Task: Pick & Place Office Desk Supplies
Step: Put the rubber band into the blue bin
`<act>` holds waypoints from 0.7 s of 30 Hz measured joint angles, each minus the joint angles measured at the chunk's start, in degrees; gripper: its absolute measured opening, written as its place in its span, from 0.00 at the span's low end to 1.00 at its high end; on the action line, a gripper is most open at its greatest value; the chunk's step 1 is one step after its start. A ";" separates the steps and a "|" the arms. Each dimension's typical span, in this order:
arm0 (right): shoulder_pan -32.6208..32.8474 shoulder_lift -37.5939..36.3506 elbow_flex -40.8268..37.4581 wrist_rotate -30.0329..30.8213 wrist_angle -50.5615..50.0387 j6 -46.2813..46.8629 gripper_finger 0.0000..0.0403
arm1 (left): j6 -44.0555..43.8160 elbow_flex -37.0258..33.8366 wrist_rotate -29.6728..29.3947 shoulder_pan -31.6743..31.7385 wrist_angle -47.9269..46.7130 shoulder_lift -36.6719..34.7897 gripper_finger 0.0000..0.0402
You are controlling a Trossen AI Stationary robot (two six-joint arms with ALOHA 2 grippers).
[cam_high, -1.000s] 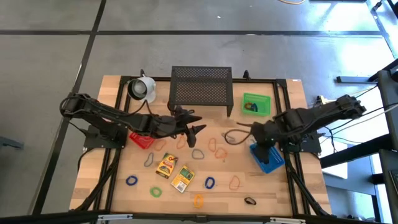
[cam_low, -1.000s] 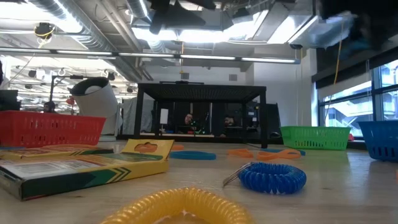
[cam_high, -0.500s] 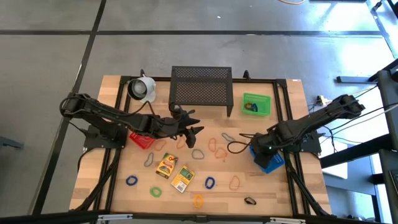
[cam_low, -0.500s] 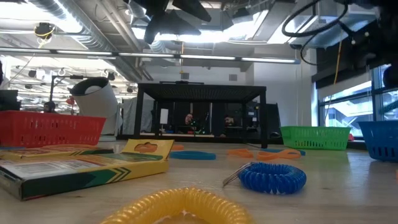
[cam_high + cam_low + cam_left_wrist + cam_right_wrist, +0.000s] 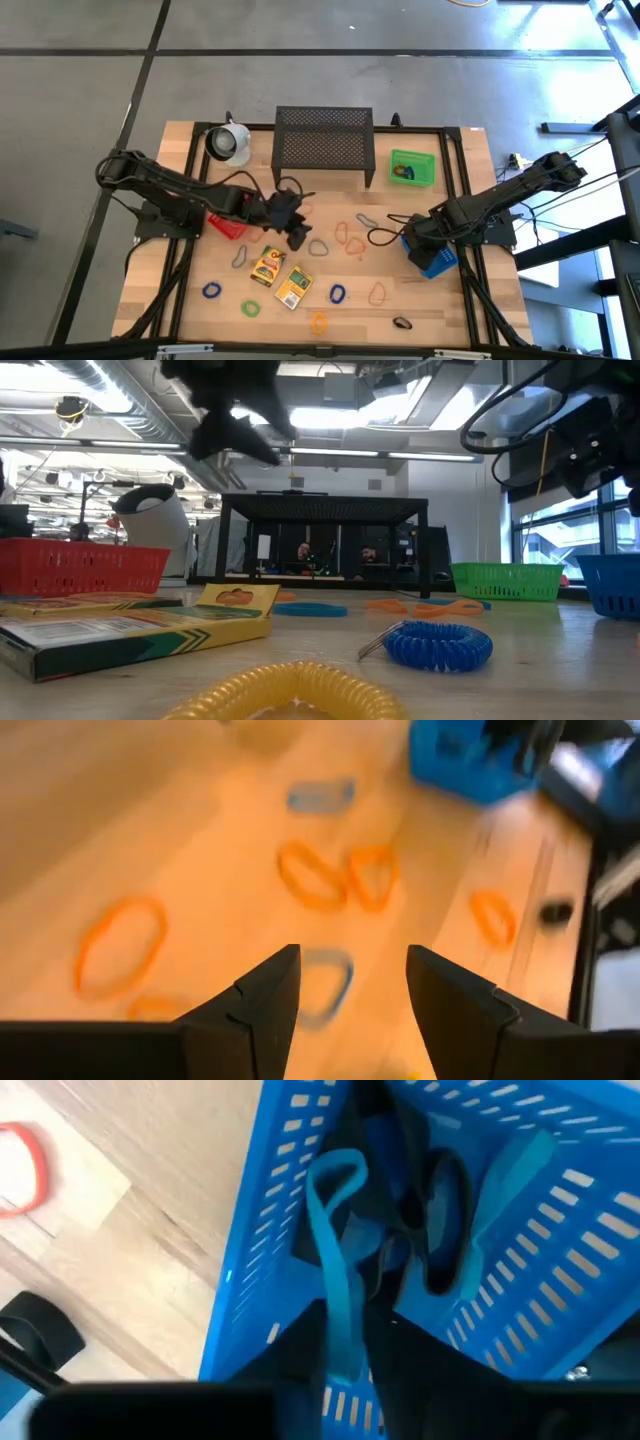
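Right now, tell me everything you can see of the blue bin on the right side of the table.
The blue bin is a small plastic basket with slotted, lattice-like walls and an open top. It stands upright on the wooden table near its right edge, below the green bin. The right tool hangs over its rim. Inside, the right wrist view shows a blue loop draped at the wall and darker loops deeper in.

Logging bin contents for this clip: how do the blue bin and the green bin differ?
The blue bin sits at the table's right edge under the right gripper; the green bin stands farther back beside the black mesh stand, with no arm over it. Blue holds several loops; green shows a couple of small items. Both are slotted plastic.
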 joint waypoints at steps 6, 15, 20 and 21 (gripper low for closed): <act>0.00 0.00 0.00 2.21 -0.03 -0.44 0.37 | 3.15 0.00 -0.15 -2.49 -7.85 0.02 0.44; 0.00 0.00 0.00 2.32 -0.04 -0.97 0.61 | 10.97 0.00 -4.52 -4.52 -14.40 0.89 0.46; 0.00 0.00 0.33 2.27 -0.27 -0.96 0.65 | 14.43 0.02 -3.09 -4.41 -14.77 4.60 0.52; 0.00 -0.02 0.68 2.27 -0.26 -0.96 0.65 | 14.68 0.02 -3.21 -4.21 -14.77 5.62 0.53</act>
